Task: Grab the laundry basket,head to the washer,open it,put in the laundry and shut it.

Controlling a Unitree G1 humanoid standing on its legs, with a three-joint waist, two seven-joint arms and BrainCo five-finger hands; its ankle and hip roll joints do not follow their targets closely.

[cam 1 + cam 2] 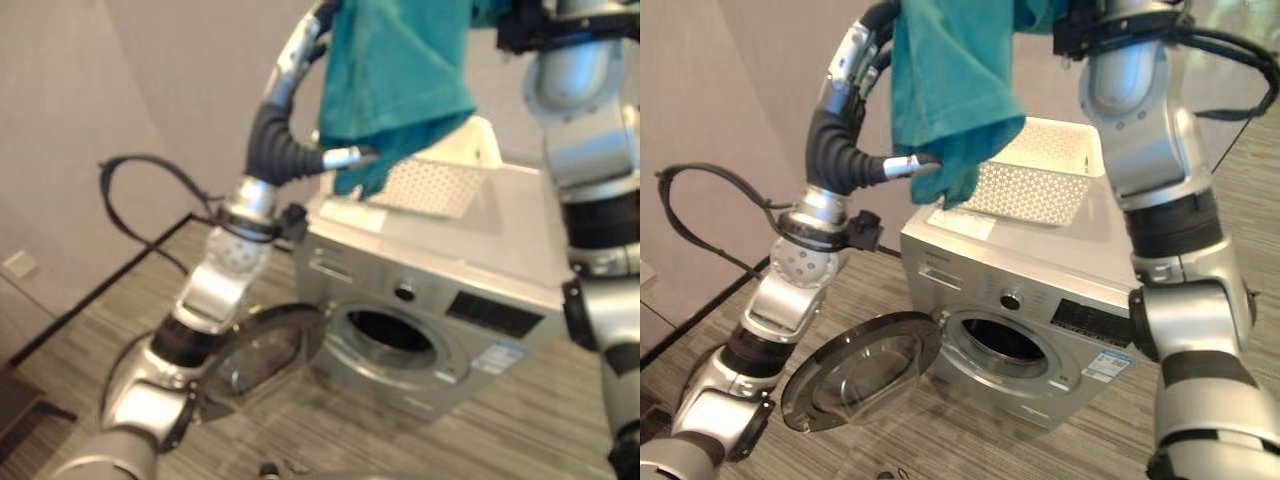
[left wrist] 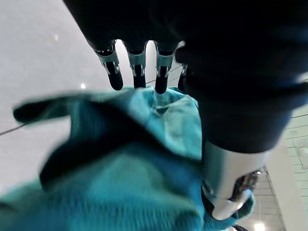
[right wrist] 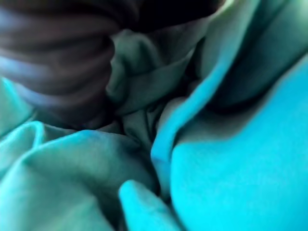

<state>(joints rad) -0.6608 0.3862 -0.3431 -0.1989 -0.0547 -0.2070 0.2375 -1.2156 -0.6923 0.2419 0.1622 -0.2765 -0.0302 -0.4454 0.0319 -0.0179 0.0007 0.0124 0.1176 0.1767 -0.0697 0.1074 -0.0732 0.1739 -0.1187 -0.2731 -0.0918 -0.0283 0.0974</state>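
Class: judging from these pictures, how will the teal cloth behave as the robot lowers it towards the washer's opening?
The teal cloth hangs in loose folds, so it is probably floppy and light. Its trailing end dangles by the white basket, so it may snag or drape there.

- The basket (image 1: 1040,180) sat on top of the washer (image 1: 1040,300).
- The cloth (image 1: 950,80) hung above the basket's left side.
- The door (image 1: 860,370) stood open, left of the drum opening (image 1: 1002,340).
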